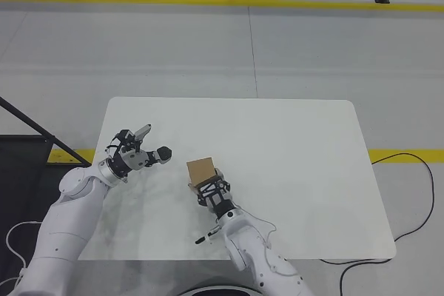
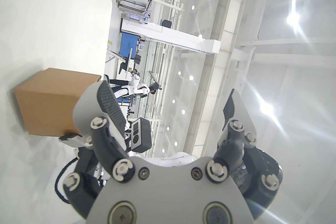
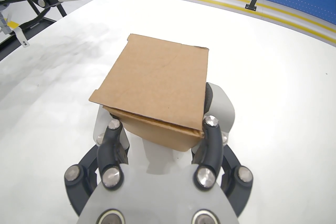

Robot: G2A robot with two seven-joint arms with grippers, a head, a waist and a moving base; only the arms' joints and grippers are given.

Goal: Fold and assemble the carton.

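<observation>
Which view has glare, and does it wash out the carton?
Left wrist view: ceiling lights flare in long streaks, clear of the carton. Right wrist view: no glare, carton evenly lit. Top view: table evenly lit, no hotspots.

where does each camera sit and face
Top view: above the arms, looking down at the table; left gripper, right gripper show.
Left wrist view: on the left arm, facing sideways into the hall; open left gripper shows.
Right wrist view: on the right arm, angled down at the carton clamped in the right gripper.
All share the carton.
</observation>
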